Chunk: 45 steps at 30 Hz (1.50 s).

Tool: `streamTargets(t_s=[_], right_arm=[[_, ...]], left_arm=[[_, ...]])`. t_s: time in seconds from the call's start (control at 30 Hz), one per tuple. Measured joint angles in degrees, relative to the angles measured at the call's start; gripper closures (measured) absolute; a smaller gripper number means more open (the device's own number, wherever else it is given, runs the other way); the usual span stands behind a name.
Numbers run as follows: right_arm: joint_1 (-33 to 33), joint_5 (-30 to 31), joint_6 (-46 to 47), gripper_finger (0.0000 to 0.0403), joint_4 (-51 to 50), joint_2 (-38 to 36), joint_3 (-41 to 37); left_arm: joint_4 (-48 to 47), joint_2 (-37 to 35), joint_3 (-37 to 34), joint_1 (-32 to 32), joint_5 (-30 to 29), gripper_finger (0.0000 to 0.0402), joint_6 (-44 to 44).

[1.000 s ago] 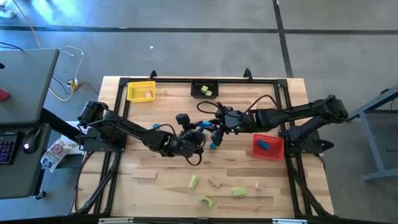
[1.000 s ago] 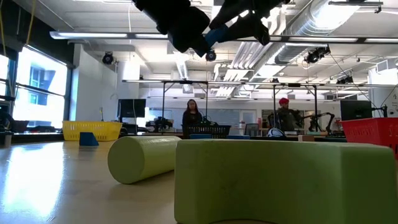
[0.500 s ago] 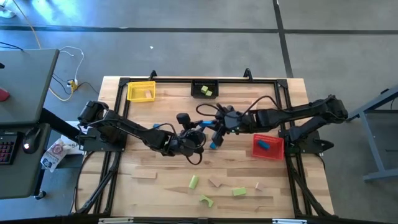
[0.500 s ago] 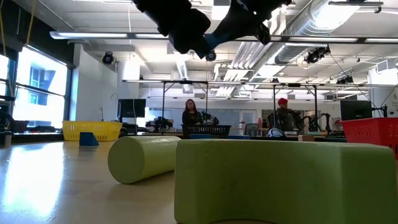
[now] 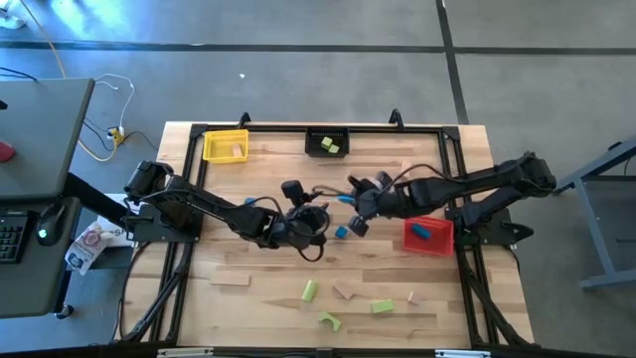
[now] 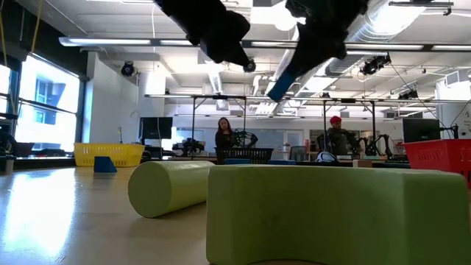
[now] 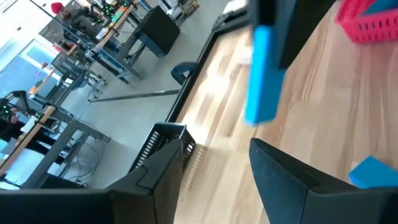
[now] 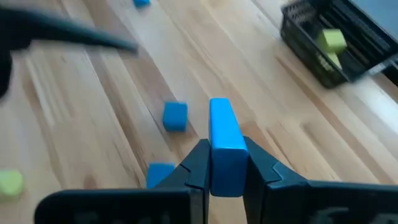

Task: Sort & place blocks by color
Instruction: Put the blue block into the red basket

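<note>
A blue bar block sits between the fingers of my right gripper, which is shut on it above the table's middle. In the low view the bar slants down below that gripper. My left gripper is open just to the left and empty, with the bar a little ahead of its fingers. Blue cubes lie on the table under the grippers. Green blocks and tan blocks lie near the front edge. My right gripper pinches the blue bar by its two long side faces, near one end, between its two fingers. The fingers lie along the bar, whose free end sticks out past the fingertips. The bar hangs tilted, clear of the table.
A red bin with a blue block in it stands at the right. A yellow bin and a black bin holding green blocks stand along the far edge. A green cylinder and a green block lie near the front edge.
My right gripper has drawn away from my left gripper, toward the table's right edge and a little down, taking the blue bar along. The bar, close against my left gripper before, now hangs apart from it. My left arm has kept its place.
</note>
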Motion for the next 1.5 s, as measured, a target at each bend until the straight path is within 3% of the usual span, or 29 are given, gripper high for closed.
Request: streamTargets(t_s=[0.33,0.63,0.87,1.13,1.5], right_arm=[[8.72,11.35,14.2,0.0371,-17.38,0.0,0.02],[17.65,19.42,37.06,0.0371,-36.68,0.0,0.07],[25.51,20.91,57.51,0.0371,-49.33,-0.02,0.07],[32.86,21.12,70.98,0.0371,-53.29,-0.04,-0.01],[40.72,17.35,91.75,0.0371,-53.36,-2.03,-9.65]], left_arm=[[-7.29,0.0,0.0,1.54,2.66,0.0229,-5.21],[-11.14,0.0,0.0,2.28,4.75,0.0229,-5.81],[-11.16,0.0,0.0,2.28,4.56,0.0229,-5.81],[-11.14,0.0,0.0,2.28,4.6,0.0229,-5.81],[-11.16,0.0,0.0,2.28,4.98,0.0229,-5.8]])
